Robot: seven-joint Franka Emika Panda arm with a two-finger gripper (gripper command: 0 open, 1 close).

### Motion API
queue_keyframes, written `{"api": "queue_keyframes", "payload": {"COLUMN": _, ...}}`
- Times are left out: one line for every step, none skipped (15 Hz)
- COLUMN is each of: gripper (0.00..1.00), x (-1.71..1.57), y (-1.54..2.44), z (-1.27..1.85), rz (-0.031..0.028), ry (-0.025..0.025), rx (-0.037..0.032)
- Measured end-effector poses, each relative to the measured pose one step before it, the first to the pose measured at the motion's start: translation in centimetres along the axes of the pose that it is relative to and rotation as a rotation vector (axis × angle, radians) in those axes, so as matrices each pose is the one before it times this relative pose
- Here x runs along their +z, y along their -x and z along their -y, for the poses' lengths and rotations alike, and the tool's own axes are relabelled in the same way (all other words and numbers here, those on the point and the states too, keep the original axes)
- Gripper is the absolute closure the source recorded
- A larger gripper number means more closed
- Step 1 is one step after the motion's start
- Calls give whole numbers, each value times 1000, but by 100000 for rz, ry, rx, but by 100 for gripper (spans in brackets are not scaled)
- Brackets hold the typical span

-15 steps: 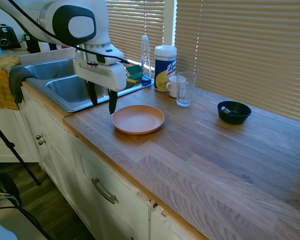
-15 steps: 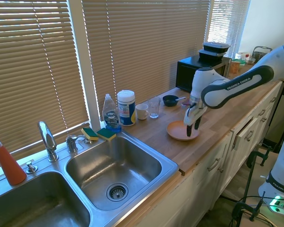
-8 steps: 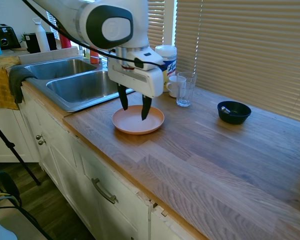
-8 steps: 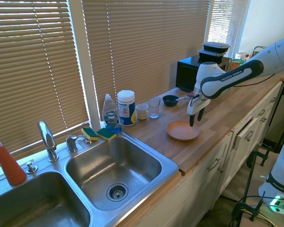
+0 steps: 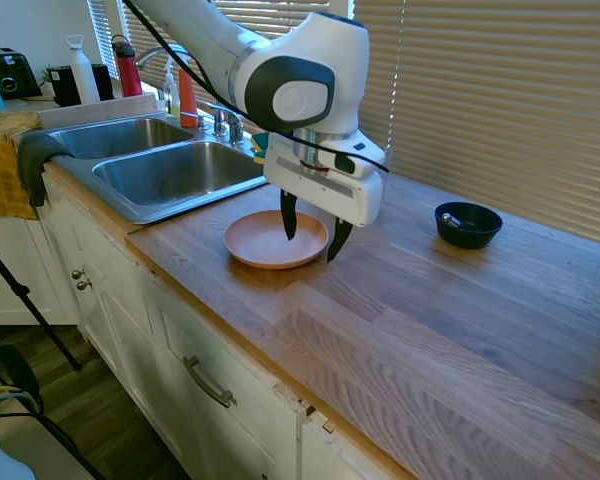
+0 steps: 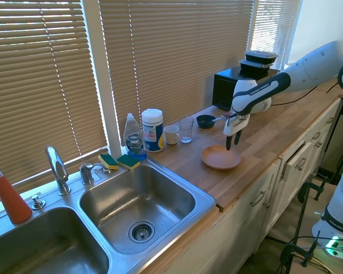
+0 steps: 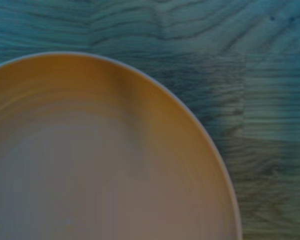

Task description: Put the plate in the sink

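- The tool (image 5: 313,231) hangs spread wide and gripping nothing above the far edge of the plate (image 5: 270,241), one finger over the dish's inside, the other just outside its rim on the side away from the sink (image 5: 160,172).
- The step in hand looks like the approach to a rim grasp: the fingers appear to straddle the plate's edge but have not closed on it.
- The plate lies flat on the wood counter (image 5: 450,310), near the front edge and just beside the sink's right basin; nothing rests on it.
- From the second exterior view, the tool (image 6: 231,137) sits over the side of the plate (image 6: 219,158) farthest from the sink (image 6: 134,205), so the carry will have to cross the whole dish and the strip of counter between.
- The next move likely calls for a short descent until the rim sits between the fingers, then a firm pinch; the rim is low, so little height is there to catch.
- Up close in the wrist view, the plate (image 7: 100,165) is a matte salmon-orange round with a shallow well and a thin, paler lip, its curved edge sweeping across the wood grain.
- A dark bowl (image 5: 467,223) sits well apart, out of the path.
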State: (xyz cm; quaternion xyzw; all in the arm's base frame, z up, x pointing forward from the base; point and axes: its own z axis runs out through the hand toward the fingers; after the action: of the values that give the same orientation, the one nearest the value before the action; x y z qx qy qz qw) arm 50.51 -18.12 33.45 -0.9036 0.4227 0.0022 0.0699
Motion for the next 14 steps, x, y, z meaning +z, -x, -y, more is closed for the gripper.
{"api": "queue_keyframes", "payload": {"gripper": 0, "x": 546, "y": -274, "z": 145, "rz": 1539, "ry": -1060, "rx": -1955}}
{"api": "queue_keyframes", "payload": {"gripper": 0, "x": 432, "y": -156, "z": 132, "rz": 2162, "ry": -529, "rx": -1241}}
{"api": "queue_keyframes", "payload": {"gripper": 0, "x": 228, "y": -111, "z": 172, "rz": 2147, "ry": -367, "rx": -1101}}
{"api": "queue_keyframes", "payload": {"gripper": 0, "x": 149, "y": -51, "z": 128, "rz": 1530, "ry": -217, "rx": -990}}
{"api": "queue_keyframes", "payload": {"gripper": 0, "x": 120, "y": 25, "z": 120, "rz": 1130, "ry": -215, "rx": -915}}
{"api": "queue_keyframes", "payload": {"gripper": 0, "x": 122, "y": 114, "z": 109, "rz": 991, "ry": 136, "rx": -600}}
{"api": "queue_keyframes", "payload": {"gripper": 100, "x": 132, "y": 72, "z": 120, "rz": 487, "ry": 143, "rx": -547}}
{"api": "queue_keyframes", "payload": {"gripper": 100, "x": 177, "y": 35, "z": 243, "rz": 529, "ry": 26, "rx": -723}}
{"api": "queue_keyframes", "payload": {"gripper": 100, "x": 42, "y": -96, "z": 332, "rz": 433, "ry": 7, "rx": -655}}
{"api": "queue_keyframes", "payload": {"gripper": 100, "x": 41, "y": -105, "z": 296, "rz": 453, "ry": -73, "rx": -494}}
{"api": "queue_keyframes", "payload": {"gripper": 100, "x": 20, "y": -96, "z": 199, "rz": 246, "ry": -477, "rx": -352}}
{"api": "queue_keyframes", "payload": {"gripper": 100, "x": 42, "y": -82, "z": 101, "rz": 427, "ry": -531, "rx": -428}}
{"api": "queue_keyframes", "payload": {"gripper": 100, "x": 48, "y": -95, "z": 60, "rz": 294, "ry": -407, "rx": -371}}
{"api": "queue_keyframes", "payload": {"gripper": 100, "x": 75, "y": -84, "z": 69, "rz": 550, "ry": -661, "rx": -186}}
